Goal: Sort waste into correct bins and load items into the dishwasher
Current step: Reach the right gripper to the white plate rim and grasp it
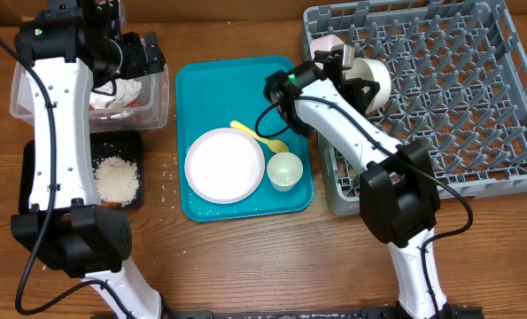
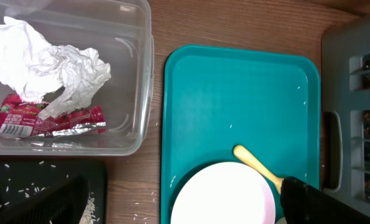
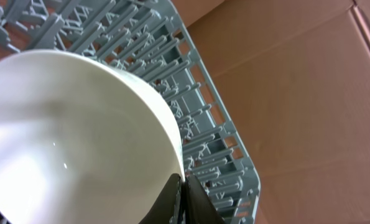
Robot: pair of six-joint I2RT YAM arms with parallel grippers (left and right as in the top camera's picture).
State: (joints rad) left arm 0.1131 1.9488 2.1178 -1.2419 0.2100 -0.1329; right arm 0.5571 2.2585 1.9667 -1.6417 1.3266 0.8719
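I had the right jaws pinching the rim of the white bowl, tipped on its side over the grey dish rack end nearest the teal tray, left jaws spread above the clear tub holding the napkin and red wrapper.

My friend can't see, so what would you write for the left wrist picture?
A clear tub holds a crumpled white napkin and a red wrapper. Beside it, a teal tray carries a white plate and yellow spoon.
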